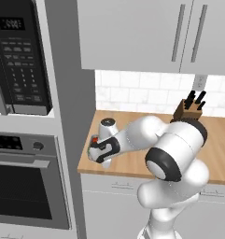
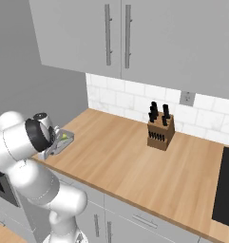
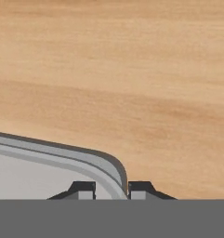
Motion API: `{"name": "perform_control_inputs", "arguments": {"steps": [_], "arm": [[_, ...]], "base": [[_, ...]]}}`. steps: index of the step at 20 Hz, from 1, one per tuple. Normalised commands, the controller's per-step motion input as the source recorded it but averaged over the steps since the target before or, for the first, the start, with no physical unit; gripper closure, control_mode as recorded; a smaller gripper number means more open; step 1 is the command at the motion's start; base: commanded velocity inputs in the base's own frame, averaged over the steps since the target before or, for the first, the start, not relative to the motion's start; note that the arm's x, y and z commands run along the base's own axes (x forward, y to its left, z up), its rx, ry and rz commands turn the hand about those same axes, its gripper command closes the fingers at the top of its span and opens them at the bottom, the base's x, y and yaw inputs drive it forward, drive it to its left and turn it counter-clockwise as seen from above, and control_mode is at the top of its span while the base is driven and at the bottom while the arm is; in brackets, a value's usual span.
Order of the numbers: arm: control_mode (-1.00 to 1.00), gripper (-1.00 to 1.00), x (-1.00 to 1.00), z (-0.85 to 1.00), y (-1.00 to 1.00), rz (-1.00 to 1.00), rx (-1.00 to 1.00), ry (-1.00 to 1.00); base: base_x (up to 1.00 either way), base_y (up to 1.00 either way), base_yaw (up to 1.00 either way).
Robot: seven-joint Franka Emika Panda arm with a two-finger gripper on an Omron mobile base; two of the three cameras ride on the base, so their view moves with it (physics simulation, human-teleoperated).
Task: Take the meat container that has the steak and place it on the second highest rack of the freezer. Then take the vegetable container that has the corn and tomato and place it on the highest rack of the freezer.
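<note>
Gripper (image 3: 111, 190) pinching rim of vegetable container (image 3: 48, 167).
Jaws clamped on either side of grey rim at container's rounded corner; held at left end of wooden counter (image 3: 132, 83), beside oven column (image 1: 30, 177).

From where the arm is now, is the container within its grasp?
Probably yes. In the hand view the fingers straddle the container rim, one inside and one outside, over the counter. Nothing sits between them and the rim.
</note>
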Motion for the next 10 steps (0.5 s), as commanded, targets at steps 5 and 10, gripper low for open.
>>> {"name": "perform_control_inputs", "arguments": {"steps": [5,10], "arm": [[-1.0,1.0,-0.01,0.01,0.0,0.0,0.0,0.0],[-1.0,1.0,-0.01,0.23,-0.02,0.0,0.0,0.0]], "base": [[0.0,0.0,0.0],[0.0,0.0,0.0]]}}
